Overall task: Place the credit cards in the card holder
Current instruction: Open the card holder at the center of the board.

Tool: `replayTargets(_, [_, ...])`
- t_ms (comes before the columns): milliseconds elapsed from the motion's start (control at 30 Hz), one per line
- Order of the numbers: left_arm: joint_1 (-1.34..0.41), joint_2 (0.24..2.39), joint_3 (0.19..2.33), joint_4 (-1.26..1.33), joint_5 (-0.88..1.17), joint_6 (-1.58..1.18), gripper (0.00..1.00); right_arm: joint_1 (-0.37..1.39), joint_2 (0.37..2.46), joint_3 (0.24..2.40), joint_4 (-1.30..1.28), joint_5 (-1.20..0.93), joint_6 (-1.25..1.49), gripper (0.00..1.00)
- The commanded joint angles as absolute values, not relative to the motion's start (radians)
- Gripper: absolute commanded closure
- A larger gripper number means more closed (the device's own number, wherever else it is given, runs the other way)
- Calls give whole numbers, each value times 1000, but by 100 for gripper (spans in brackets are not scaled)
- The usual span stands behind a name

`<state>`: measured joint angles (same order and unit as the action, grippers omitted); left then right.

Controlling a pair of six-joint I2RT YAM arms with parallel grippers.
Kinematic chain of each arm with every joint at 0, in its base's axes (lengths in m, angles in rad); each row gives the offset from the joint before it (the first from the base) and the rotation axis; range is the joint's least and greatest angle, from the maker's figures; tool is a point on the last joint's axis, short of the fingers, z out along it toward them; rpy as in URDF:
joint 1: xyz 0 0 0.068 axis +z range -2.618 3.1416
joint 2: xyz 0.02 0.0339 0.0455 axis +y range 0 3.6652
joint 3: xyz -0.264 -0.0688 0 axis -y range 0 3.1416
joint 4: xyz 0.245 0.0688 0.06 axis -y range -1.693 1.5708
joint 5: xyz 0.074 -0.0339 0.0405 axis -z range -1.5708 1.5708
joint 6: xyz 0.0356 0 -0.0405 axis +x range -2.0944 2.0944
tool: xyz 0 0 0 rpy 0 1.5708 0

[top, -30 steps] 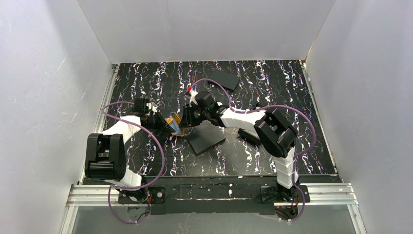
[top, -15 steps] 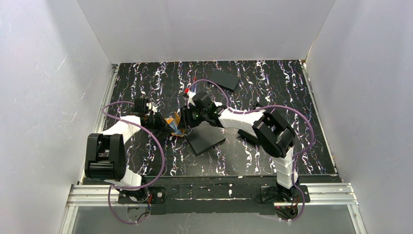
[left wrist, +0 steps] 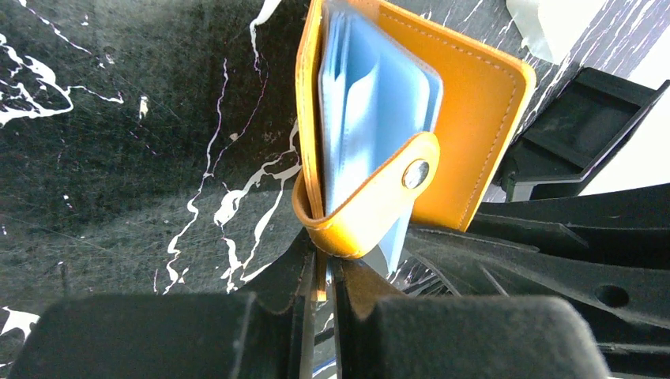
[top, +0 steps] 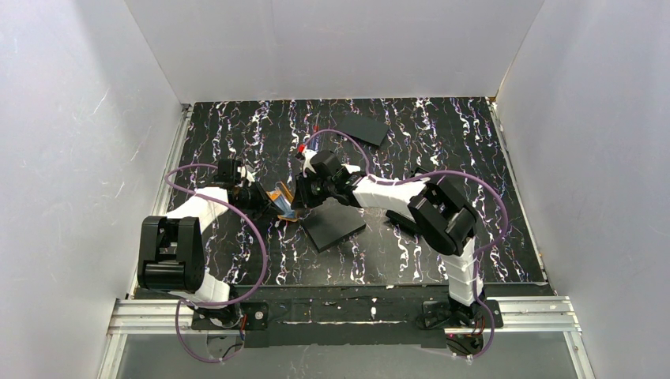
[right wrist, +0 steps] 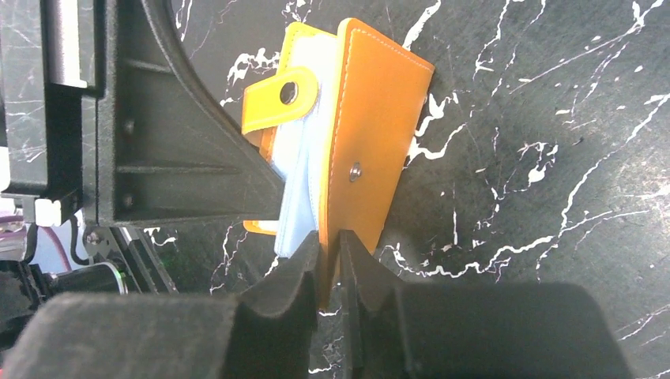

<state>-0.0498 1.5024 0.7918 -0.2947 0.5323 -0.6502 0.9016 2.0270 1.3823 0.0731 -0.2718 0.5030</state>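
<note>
The orange card holder (top: 283, 196) hangs partly open between my two grippers above the black marbled mat, its pale blue pockets (left wrist: 371, 103) showing. My left gripper (left wrist: 320, 267) is shut on the lower edge of one orange cover, just under the clasp tab (left wrist: 379, 201). My right gripper (right wrist: 330, 257) is shut on the edge of the other cover (right wrist: 379, 118). From above, the left gripper (top: 274, 203) and right gripper (top: 295, 196) meet at the holder from opposite sides. The credit cards are out of view.
A flat black rectangle (top: 333, 223) lies just right of the holder under the right arm. Another (top: 366, 126) lies at the back of the mat, and a third (top: 401, 222) shows partly beneath the right arm. White walls enclose the mat.
My right gripper has stayed at the holder, and its jaws have narrowed onto the orange cover. The left gripper has kept its hold and stayed where it was.
</note>
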Motion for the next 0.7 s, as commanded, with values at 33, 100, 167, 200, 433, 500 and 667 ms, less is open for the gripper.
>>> replayTargets(33, [-54,1482,806,-338,540,-624,100,911,2054,1430,47,-221,472,86])
replayTargets(100, [-54,1474,811,-352,529,-615,98,913,2049,1428,44,-215,469,92])
replayTargets(167, [-54,1462,811,-355,529,-612,88,914,2045,1430,40,-214,467,99])
replayTargets(200, [-54,1455,811,-354,529,-614,82,914,2044,1432,37,-216,466,99])
replayTargets(433, [-54,1386,811,-333,527,-632,39,924,2037,1444,22,-209,453,99])
replayTargets(500, [-56,1383,815,-334,507,-628,31,927,2035,1444,21,-209,453,99])
replayTargets(667, [-59,1444,844,-364,479,-616,31,931,2030,1446,20,-206,451,99])
